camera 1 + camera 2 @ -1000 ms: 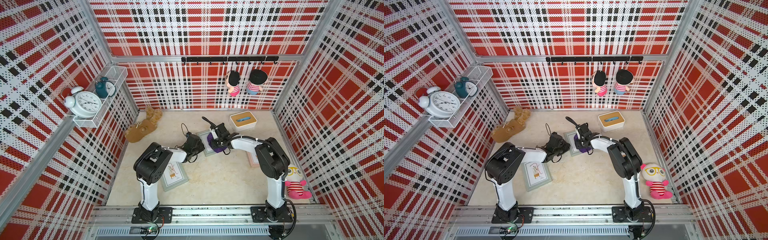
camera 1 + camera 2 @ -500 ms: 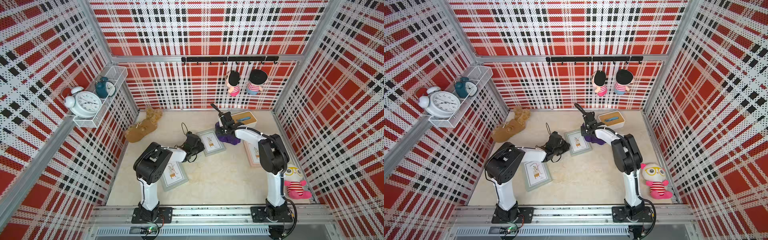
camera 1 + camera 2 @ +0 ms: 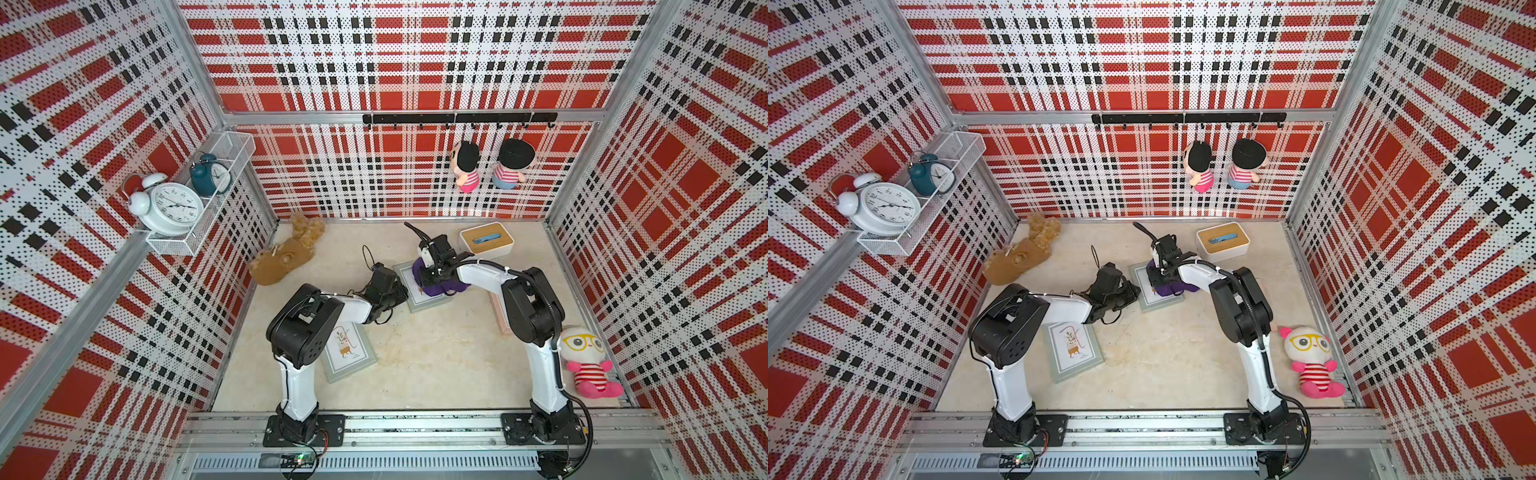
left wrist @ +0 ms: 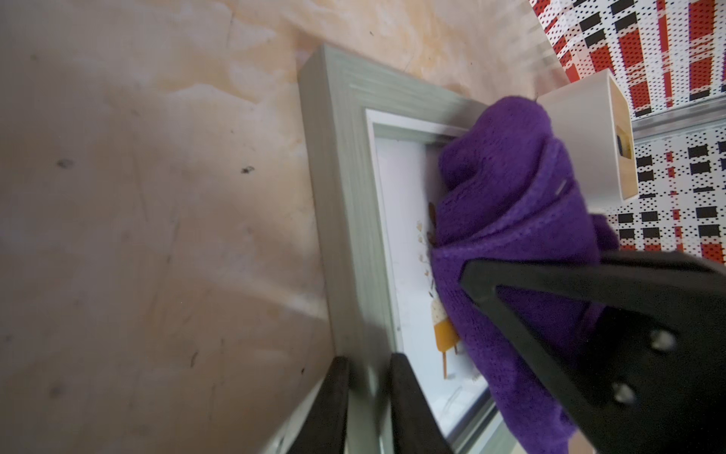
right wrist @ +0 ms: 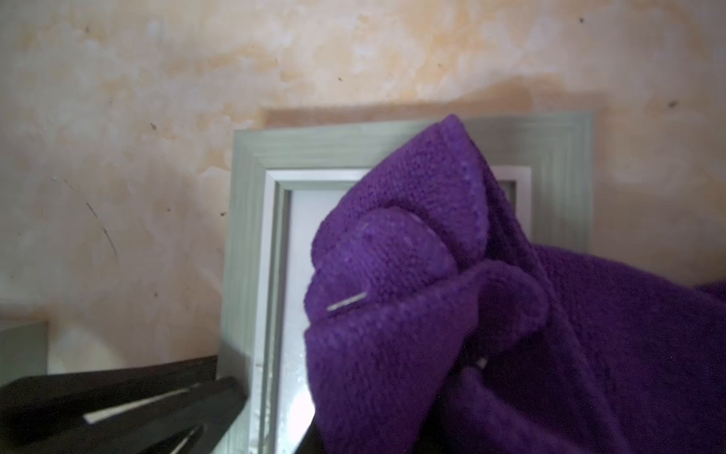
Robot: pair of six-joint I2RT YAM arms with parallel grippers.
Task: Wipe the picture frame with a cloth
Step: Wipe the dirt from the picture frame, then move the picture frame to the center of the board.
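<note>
A grey-green picture frame [image 3: 419, 305] lies flat on the floor in the middle, seen in both top views. My left gripper [image 4: 369, 389] is shut on the frame's [image 4: 345, 196] left rail, one finger on each side of it. The deep purple cloth [image 3: 440, 286] is bunched on the frame's glass. My right gripper [image 3: 430, 276] is shut on the cloth from above, and the cloth [image 5: 471, 314] hides its fingertips in the right wrist view. There the frame's corner [image 5: 251, 236] and glass show beside the cloth.
A second frame [image 3: 349, 353] lies by the left arm, and a pinkish one [image 3: 498, 316] under the right arm. A white box with a wooden lid [image 3: 486, 245] stands just behind the cloth. A brown plush [image 3: 286, 257] lies back left, a doll [image 3: 586, 361] at the right wall.
The right gripper swept the cloth off the frame toward the back right, then brought it back onto the glass. The left gripper has kept its hold on the frame's edge.
</note>
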